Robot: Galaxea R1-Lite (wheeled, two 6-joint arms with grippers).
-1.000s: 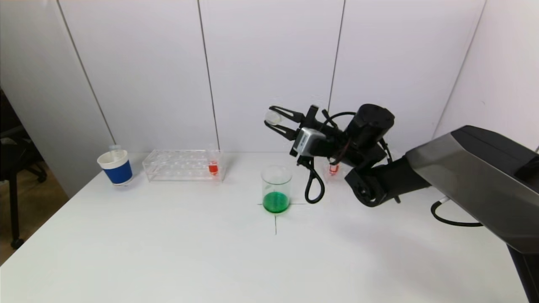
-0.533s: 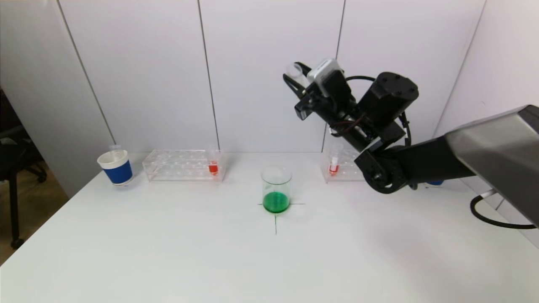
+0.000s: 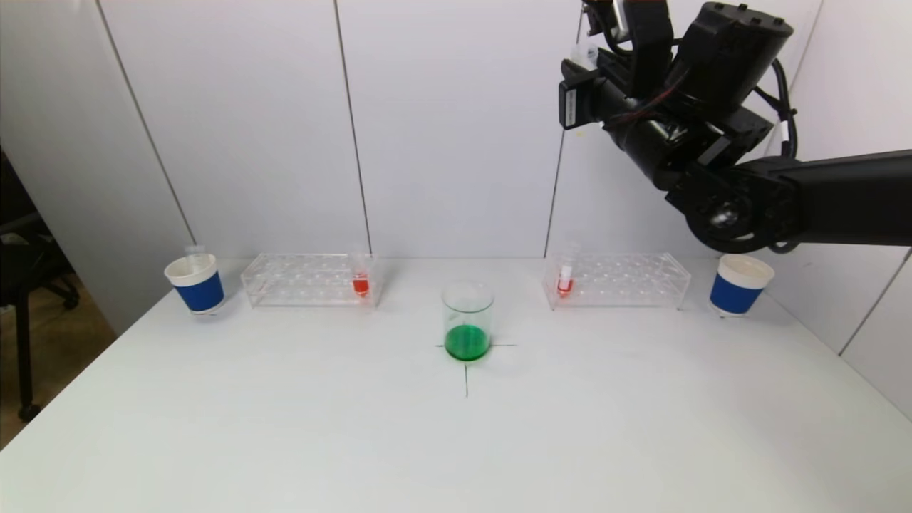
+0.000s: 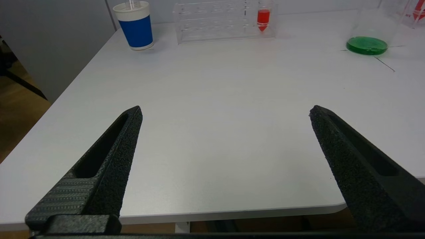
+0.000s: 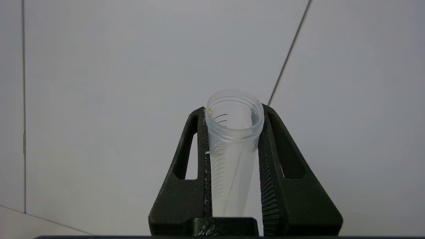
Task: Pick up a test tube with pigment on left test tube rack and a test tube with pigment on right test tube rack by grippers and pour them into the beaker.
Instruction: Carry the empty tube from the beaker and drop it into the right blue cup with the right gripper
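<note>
Right pincer (image 5: 232,114): clamped on an empty clear test tube (image 5: 232,146), raised high toward the wall; tips just below the top edge in the head view, tube barely visible there.
Held tube: open mouth facing toward the wrist camera, no pigment visible inside; lower end hidden behind the pincer base.
Left pincer (image 4: 225,113): spread wide, gripping nothing, low over the near edge of the surface (image 3: 285,427); absent from the head view.
Beaker (image 3: 467,320): upright at the cross mark in mid-surface, green liquid in the bottom.
Left rack (image 3: 306,279): clear, at the back left; one tube with red pigment (image 3: 360,281) standing at the end nearer the beaker.
Right rack (image 3: 620,279): clear, at the back right; one tube with red pigment (image 3: 565,276) at the end nearer the beaker.
Left cup (image 3: 195,283): blue and white, beside the left rack; clear tube inside, faint.
Right cup (image 3: 739,284): blue and white, beside the right rack; contents not discernible.
</note>
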